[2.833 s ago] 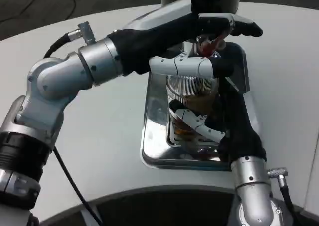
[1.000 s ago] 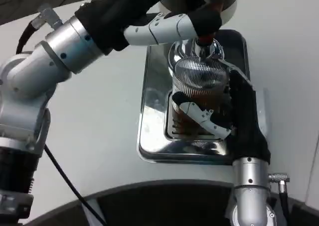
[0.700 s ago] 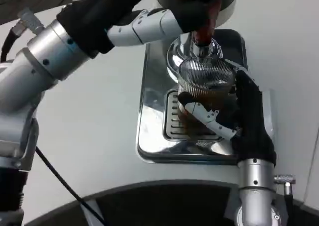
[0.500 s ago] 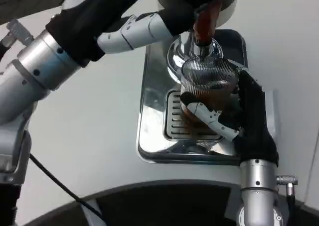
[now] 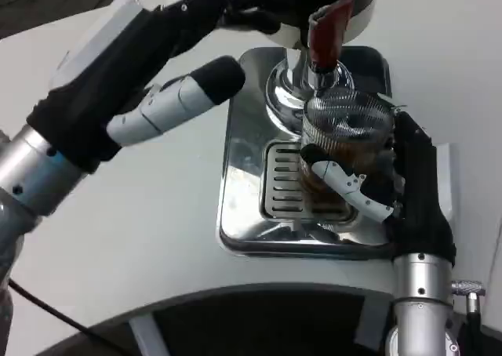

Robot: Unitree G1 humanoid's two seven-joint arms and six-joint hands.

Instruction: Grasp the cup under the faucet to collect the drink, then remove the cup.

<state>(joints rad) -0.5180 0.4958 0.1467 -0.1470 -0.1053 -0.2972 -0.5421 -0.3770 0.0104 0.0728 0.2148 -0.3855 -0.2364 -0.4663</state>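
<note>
Nearest, at about five o'clock, the right forearm rises from the bottom edge, and the right hand (image 5: 392,187) is wrapped around the cup (image 5: 343,148), a white finger (image 5: 349,185) crossing its front and the black palm against its right side. The cup is clear and ribbed, holds brown drink in its lower part, and stands over the slotted grate (image 5: 284,179) of the shiny drip tray (image 5: 239,168) on the white table (image 5: 133,238). Just beyond it, at twelve o'clock, sits the chrome faucet (image 5: 302,85) with its red lever (image 5: 325,28) tilted up to the right. At ten o'clock the left hand (image 5: 169,66) hangs above the table, left of the tray, its fingers apart and gripping nothing.
</note>
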